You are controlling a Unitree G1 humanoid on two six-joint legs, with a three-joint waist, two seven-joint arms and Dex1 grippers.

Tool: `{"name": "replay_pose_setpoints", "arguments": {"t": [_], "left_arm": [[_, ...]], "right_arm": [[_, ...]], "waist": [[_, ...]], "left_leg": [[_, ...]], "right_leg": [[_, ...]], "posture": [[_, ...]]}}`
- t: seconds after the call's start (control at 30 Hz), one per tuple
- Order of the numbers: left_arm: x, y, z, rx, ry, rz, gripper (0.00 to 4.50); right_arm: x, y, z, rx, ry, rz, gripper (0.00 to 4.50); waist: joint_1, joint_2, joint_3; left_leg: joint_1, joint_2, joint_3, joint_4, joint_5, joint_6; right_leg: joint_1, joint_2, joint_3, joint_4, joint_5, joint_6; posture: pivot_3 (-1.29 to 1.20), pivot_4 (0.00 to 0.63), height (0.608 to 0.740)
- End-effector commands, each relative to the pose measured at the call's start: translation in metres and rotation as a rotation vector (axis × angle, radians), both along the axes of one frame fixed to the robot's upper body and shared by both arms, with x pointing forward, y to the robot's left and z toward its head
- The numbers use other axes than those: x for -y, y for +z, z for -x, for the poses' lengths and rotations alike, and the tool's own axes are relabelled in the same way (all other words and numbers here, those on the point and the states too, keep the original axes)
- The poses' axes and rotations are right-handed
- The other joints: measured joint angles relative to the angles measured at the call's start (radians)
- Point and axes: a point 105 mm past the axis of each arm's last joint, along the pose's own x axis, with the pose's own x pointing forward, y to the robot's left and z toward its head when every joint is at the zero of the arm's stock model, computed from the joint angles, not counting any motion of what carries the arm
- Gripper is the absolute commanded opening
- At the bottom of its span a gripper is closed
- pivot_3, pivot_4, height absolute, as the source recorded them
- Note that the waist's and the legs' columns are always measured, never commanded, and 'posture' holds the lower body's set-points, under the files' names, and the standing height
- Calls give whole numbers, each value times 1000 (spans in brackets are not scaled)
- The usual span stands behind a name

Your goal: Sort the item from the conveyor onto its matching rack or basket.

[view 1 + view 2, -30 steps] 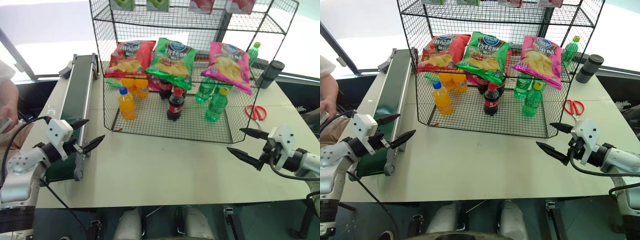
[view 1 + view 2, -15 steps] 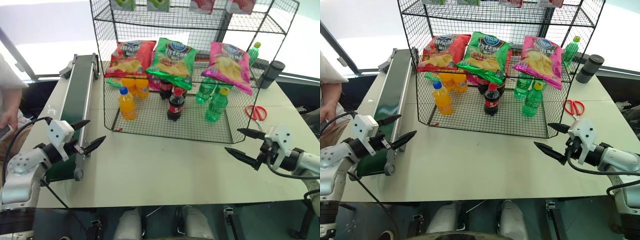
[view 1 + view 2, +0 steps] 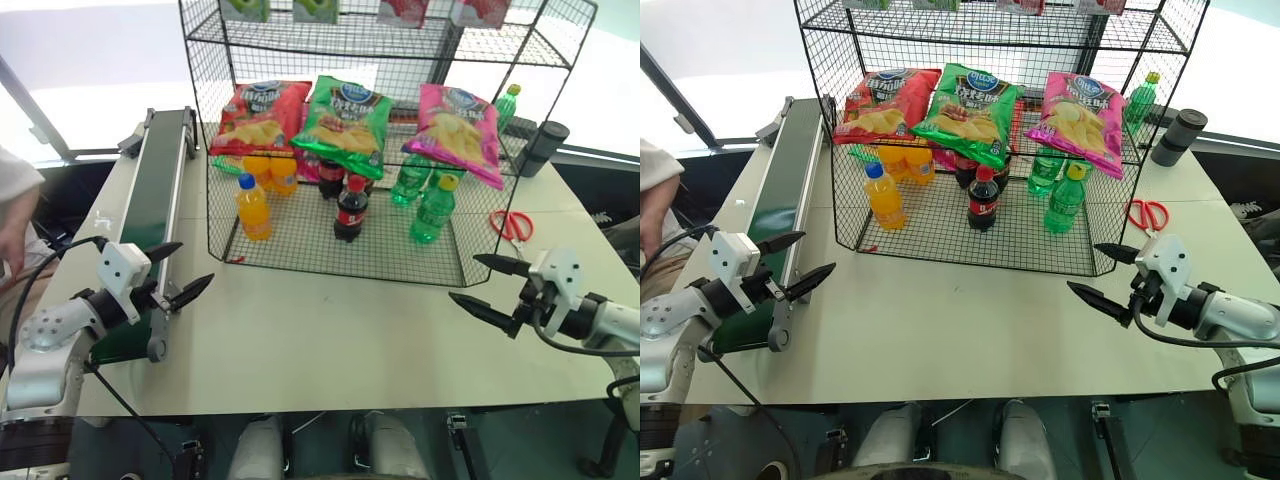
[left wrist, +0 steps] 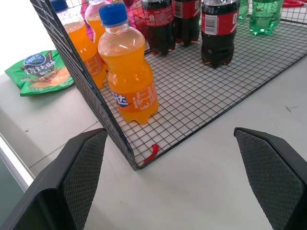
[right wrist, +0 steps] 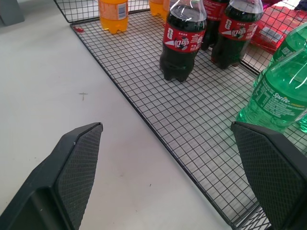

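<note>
The magenta-pink crisp bag, the item (image 3: 455,125), lies tilted on the middle tier of the black wire rack (image 3: 300,240), at its right end. The dark green conveyor (image 3: 155,190) runs along the table's left side with a bare belt. My left gripper (image 3: 190,263) hangs open beside the conveyor's near end, near the rack's front left corner, holding nothing. My right gripper (image 3: 463,278) is open over the table just in front of the rack's front right corner, also holding nothing. The left wrist view shows wide-spread fingers (image 4: 81,177), and so does the right wrist view (image 5: 76,167).
A red crisp bag (image 3: 260,115) and a green one (image 3: 345,115) share the item's tier. Orange (image 3: 252,207), cola (image 3: 350,210) and green bottles (image 3: 432,212) stand on the bottom tier. Red scissors (image 3: 512,224) and a dark tumbler (image 3: 543,147) lie right of the rack. A person's arm (image 3: 15,210) shows at the left edge.
The person's arm at the left edge has shifted. Both grippers have stayed open and in place.
</note>
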Motion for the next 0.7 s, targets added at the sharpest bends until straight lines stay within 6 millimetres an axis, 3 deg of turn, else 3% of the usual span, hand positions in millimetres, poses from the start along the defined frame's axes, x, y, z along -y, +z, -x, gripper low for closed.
{"name": "replay_pose_setpoints", "arguments": {"t": [0.03,0.7], "left_arm": [[5,7,1,32,-16,-1,4500],[9,5,1,36,-12,19,4500]], "right_arm": [[-1,9,-2,44,11,18,4465],[-11,19,-7,63,25,27,4465]], "waist": [[0,0,0],[0,0,0]], "left_leg": [[0,0,0,0,0,0],[0,0,0,0,0,0]], "right_leg": [[0,0,0,0,0,0],[1,0,0,0,0,0]], "posture": [[0,150,740],[0,150,740]]}}
